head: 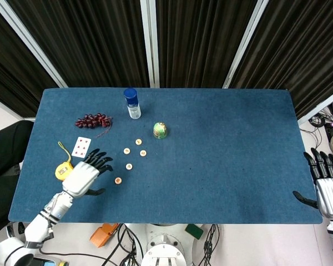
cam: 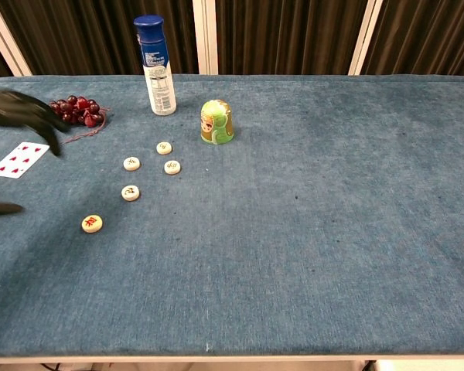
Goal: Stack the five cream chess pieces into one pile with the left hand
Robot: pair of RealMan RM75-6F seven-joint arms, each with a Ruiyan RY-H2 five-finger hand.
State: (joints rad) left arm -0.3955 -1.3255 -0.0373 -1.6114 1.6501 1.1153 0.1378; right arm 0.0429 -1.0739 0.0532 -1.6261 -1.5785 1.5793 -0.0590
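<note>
I have the left hand (head: 84, 176) out over the blue table (head: 227, 160), fingers spread apart and holding nothing, hovering just left of the nearest cream chess piece (head: 117, 180). In the chest view only its dark, blurred fingers (cam: 31, 114) show at the left edge. The five cream chess pieces lie flat and apart from one another, none stacked: the nearest one alone toward my side, one (head: 129, 166) beyond it, and three (head: 138, 142) in a loose cluster further back. The hand partly covers a yellow tape measure (head: 61, 170), with a playing card (head: 81, 147) behind it and a bunch of grapes (head: 92, 119) further back. A blue-capped bottle (head: 132, 103) and a green cup-shaped object (head: 160, 130) stand behind the pieces. My right hand (head: 328, 185) sits off the table's right edge, fingers apart, empty.
</note>
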